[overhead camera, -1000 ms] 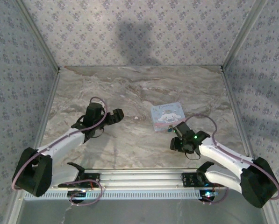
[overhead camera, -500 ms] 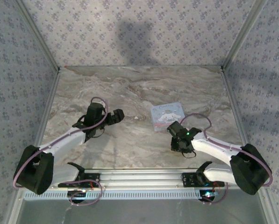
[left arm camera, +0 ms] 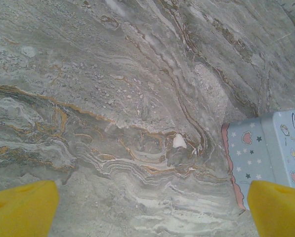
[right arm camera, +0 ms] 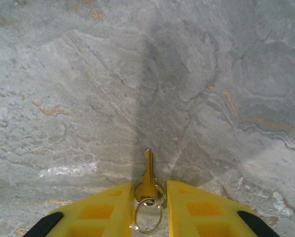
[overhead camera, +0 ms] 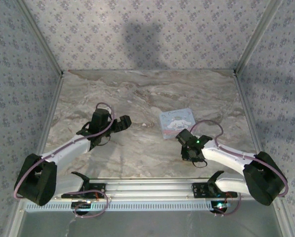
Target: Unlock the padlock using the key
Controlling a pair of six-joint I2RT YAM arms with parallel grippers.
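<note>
Gold key (right arm camera: 147, 174) lies inside my right gripper (right arm camera: 148, 187); pinched or not, I can't tell. I should squeeze its head straight. My left gripper (left arm camera: 151, 203) is spread wide.

Marbled table (overhead camera: 137, 94) carrying a pastel box (overhead camera: 177, 121), closed in by flowered walls (overhead camera: 147, 29).
The table is grey-beige stone veined with rust-orange streaks, and a small white fleck (left arm camera: 179, 141) sits on it near the box. The box lies flat, right of centre. It is pale blue with a pink scalloped edge, stars and a cartoon figure on its lid. The walls, in a grey floral print, stand on three sides, and a ribbed metal rail (overhead camera: 147, 185) runs along the near edge.
</note>
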